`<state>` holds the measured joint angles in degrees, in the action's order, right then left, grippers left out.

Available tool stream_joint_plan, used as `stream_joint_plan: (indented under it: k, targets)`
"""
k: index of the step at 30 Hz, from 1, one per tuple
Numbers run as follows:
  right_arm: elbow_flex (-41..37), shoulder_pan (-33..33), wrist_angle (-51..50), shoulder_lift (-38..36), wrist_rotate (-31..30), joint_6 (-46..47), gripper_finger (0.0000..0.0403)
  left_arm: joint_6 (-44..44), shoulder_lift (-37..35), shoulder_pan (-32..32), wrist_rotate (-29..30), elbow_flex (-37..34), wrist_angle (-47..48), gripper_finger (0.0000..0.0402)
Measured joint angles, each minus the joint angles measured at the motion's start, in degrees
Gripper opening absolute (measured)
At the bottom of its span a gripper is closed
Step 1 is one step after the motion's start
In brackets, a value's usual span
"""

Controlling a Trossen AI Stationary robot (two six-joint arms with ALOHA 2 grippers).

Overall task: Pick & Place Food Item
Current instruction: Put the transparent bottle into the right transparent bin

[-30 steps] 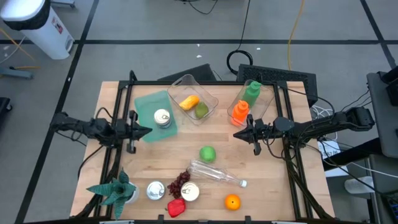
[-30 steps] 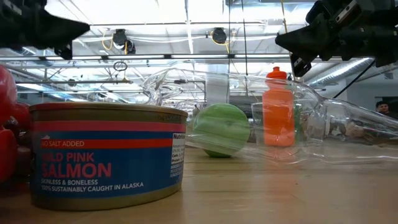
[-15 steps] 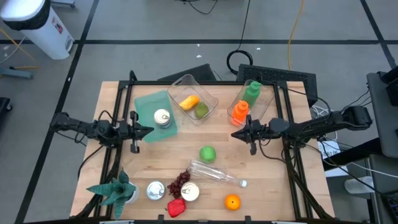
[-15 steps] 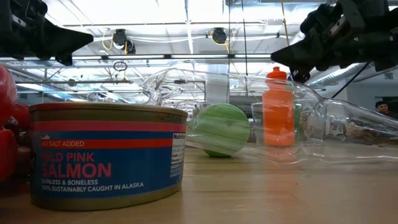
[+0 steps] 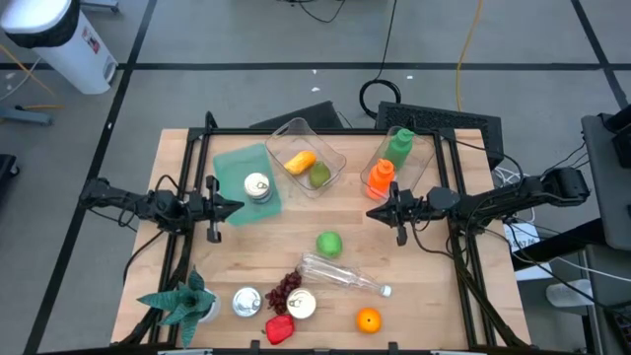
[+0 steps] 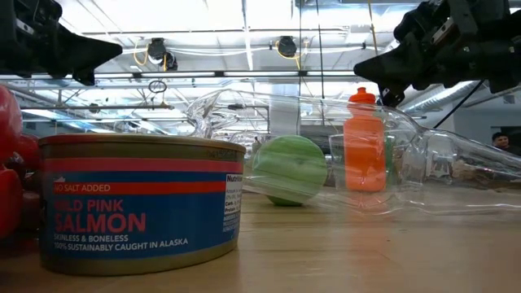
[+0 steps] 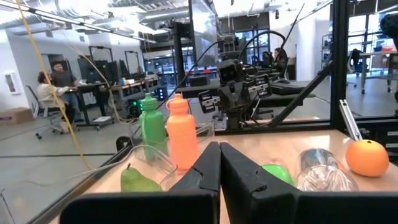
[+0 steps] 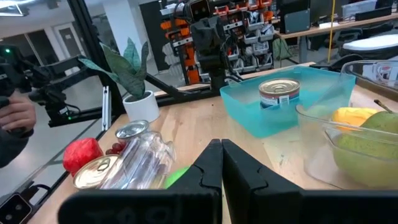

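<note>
A green apple (image 5: 328, 244) rests on the wooden table's middle, beside a clear plastic bottle (image 5: 345, 276) lying on its side. An orange (image 5: 368, 319), red grapes (image 5: 284, 289) and a red pepper (image 5: 279, 328) lie near the front edge. A clear bin (image 5: 330, 158) at the back holds a yellow fruit (image 5: 301, 162) and a green pear (image 5: 320, 176). My left gripper (image 5: 238, 207) hovers shut above the table's left side, pointing level toward the right. My right gripper (image 5: 371, 214) hovers shut at the right, pointing left, above and beyond the apple (image 8: 177, 177).
A teal tray (image 5: 232, 163) holds a tin can (image 5: 257, 187). A second clear bin (image 5: 426, 158) holds a green bottle (image 5: 399, 146) and an orange bottle (image 5: 382, 177). Two cans (image 5: 246, 301) (image 5: 302, 304) and a potted plant (image 5: 182, 301) stand near the front left. A black frame rims the table.
</note>
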<state>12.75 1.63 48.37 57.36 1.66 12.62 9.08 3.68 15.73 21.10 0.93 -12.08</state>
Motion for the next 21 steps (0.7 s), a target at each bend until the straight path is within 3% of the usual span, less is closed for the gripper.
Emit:
stream_joint_plan:
  k: [21]
  targets:
    - [0.0, 0.0, 0.7, 0.0, 1.6, 0.2, 0.0000, -3.0, 0.0, 0.0, 5.8, 0.0, 0.1, 0.0019]
